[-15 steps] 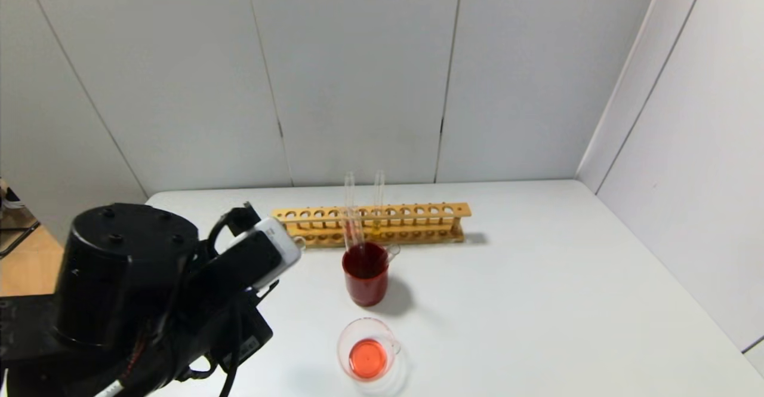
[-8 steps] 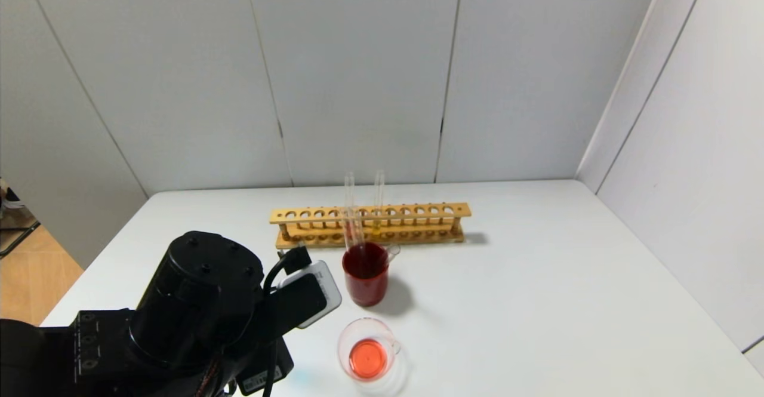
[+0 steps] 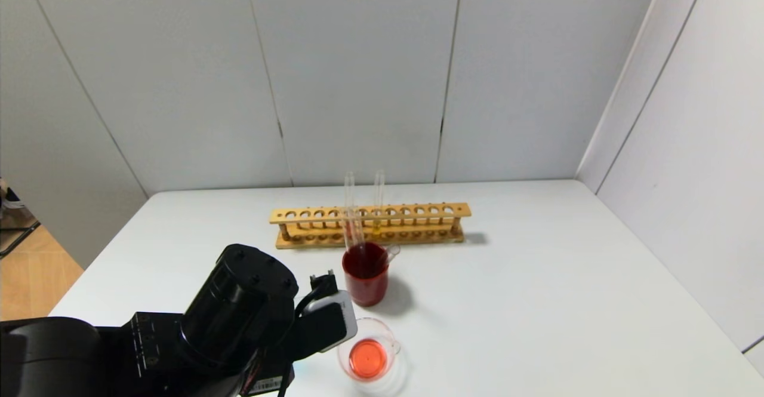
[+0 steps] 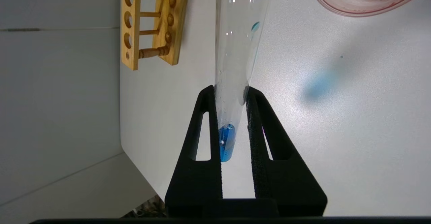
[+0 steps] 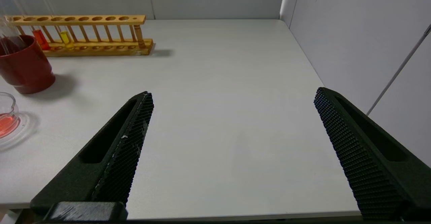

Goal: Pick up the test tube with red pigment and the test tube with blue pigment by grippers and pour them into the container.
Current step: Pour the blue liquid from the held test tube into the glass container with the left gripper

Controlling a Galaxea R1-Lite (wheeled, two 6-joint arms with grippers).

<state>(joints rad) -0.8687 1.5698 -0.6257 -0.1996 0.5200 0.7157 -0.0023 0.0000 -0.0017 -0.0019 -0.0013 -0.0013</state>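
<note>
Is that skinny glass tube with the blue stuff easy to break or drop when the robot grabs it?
Probably a bit. The test tube with blue pigment looks like thin, smooth glass, so it may slip or crack if squeezed hard. The left gripper pinches it well above its rounded bottom, so the lower end could wobble. It holds little liquid, so it is likely light.

rack [image 3: 370,224] behind cup [image 3: 365,280] | container [image 3: 368,349] before cup

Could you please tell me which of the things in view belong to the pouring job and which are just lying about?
Belonging to the job:
- blue-pigment test tube, shut in the left hand
- glass container, holding orange-red liquid
- right hand, open, off to the table's right

Just lying about:
- wooden test tube rack
- yellow-liquid tube in the rack
- dark red cup
</note>
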